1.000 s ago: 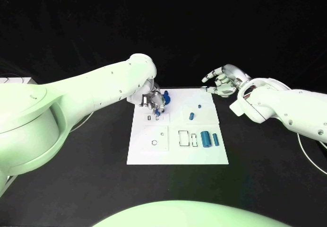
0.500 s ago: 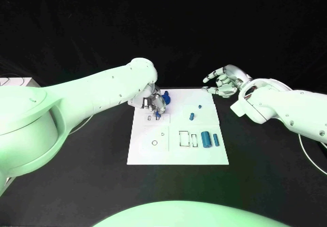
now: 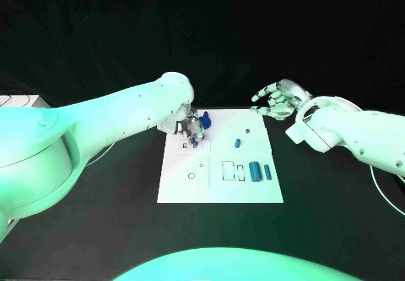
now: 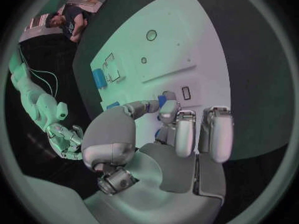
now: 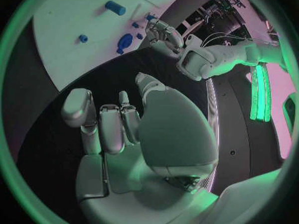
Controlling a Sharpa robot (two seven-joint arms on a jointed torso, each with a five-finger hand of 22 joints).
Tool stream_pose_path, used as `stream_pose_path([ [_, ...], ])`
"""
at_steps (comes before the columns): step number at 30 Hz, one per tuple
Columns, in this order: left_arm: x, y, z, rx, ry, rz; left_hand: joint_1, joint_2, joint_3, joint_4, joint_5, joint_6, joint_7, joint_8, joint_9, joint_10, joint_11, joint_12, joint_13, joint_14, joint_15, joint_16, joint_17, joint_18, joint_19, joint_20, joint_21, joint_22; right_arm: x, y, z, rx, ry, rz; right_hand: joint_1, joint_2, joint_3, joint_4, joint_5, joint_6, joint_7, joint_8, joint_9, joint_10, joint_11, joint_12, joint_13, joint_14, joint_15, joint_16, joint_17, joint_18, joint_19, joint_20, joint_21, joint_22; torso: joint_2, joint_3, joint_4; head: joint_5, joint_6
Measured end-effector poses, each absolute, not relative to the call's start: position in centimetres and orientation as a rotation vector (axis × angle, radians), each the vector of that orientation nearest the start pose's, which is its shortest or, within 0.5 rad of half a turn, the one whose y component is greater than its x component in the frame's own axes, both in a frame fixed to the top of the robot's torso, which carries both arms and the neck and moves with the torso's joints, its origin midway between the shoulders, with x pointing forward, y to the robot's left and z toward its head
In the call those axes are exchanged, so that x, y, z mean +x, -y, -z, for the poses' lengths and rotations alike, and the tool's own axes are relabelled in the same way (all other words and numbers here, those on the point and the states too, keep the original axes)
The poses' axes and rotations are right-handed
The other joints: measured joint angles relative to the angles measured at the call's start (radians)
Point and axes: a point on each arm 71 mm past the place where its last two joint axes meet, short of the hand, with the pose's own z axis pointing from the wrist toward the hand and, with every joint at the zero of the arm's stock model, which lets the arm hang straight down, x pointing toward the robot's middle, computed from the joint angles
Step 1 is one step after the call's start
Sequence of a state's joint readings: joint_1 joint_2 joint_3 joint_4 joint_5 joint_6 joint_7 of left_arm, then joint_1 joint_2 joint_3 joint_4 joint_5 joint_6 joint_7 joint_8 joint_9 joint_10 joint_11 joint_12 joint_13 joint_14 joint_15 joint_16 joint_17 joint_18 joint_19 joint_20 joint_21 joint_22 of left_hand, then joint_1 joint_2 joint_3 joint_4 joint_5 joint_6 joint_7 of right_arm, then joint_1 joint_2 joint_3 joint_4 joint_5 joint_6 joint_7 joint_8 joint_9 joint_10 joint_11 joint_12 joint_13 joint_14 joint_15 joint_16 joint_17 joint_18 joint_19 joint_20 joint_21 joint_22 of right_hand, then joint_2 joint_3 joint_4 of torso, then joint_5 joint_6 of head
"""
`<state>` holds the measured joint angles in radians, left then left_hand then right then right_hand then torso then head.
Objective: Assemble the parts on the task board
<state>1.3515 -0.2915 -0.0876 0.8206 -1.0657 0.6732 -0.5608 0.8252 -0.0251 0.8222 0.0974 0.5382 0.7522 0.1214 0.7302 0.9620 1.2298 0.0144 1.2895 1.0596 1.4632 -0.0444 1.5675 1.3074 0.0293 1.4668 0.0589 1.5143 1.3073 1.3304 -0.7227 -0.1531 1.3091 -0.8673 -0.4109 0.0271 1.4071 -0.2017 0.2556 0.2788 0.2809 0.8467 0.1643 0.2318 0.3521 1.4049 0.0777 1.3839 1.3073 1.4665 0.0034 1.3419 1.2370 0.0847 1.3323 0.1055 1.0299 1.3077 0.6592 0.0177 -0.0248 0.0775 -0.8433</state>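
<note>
The white task board (image 3: 219, 187) lies in the middle of the table. My left hand (image 3: 191, 125) hovers over its far left corner and pinches a small blue part (image 3: 196, 139) between thumb and finger; the left wrist view shows that part (image 4: 162, 100) at the fingertips, just above a small rectangular slot (image 4: 186, 93). A larger blue part (image 3: 206, 121) sits beside the hand. A short blue peg (image 3: 238, 142) and a tiny blue piece (image 3: 247, 131) lie mid-board. Two blue cylinders (image 3: 255, 172) (image 3: 267, 172) lie at the right edge. My right hand (image 3: 277, 99) hangs beyond the far right corner, fingers apart, holding nothing.
Empty cut-outs mark the board: a round hole (image 3: 191, 175) on the left and rectangular slots (image 3: 227, 171) near the cylinders. A white object (image 3: 19, 100) sits at the table's far left. Black table surrounds the board on all sides.
</note>
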Motion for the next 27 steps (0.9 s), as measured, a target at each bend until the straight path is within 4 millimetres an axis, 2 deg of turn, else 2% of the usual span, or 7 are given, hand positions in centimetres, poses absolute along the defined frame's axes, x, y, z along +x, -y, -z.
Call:
stream_pose_path([
  [27,57.72,-13.69,20.47,0.083,-2.640,0.094,0.000,0.000,-0.003,-0.003,0.008,0.000,0.000,0.003,0.002,0.000,0.000,0.000,0.000,0.004,-0.004,0.000,0.000,0.000,0.000,0.000,0.000,0.000,53.74,21.14,16.73,0.332,-1.636,-0.838,0.000,0.000,0.004,-0.004,0.000,0.000,0.000,0.000,0.001,0.000,0.000,0.000,0.001,0.000,0.000,0.000,0.001,0.000,0.004,0.004,-0.006,0.000,0.000,-0.0006,0.0001,-0.001,-0.002],
])
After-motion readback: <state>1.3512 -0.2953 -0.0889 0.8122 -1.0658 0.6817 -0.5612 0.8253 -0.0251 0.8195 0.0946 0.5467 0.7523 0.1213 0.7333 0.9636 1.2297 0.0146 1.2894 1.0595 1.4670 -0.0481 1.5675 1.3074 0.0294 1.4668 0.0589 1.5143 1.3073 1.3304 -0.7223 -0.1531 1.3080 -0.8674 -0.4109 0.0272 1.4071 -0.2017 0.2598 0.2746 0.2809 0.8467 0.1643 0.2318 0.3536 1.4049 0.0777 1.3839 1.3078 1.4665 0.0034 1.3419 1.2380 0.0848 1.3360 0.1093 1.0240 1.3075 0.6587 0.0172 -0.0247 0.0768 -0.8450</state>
